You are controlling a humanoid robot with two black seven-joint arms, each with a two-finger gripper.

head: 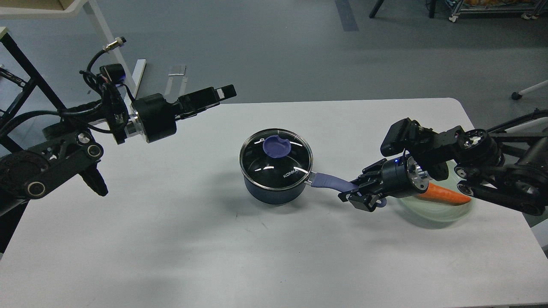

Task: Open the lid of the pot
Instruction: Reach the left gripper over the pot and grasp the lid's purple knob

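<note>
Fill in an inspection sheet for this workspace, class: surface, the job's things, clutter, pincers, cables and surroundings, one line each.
Surface: white table, no spills seen.
Job's things: pot upright mid-table; lid seated on it, knob up; handle points right.
Clutter: carrot on green plate, right of the pot.
Pincers: left pincer raised above the table's far left, holding nothing, opening unclear; right pincer closed on the handle's end.
Cables: black cables looped at the left wrist.
Surroundings: grey floor; white frame leg far left; wheeled rack far right.
</note>
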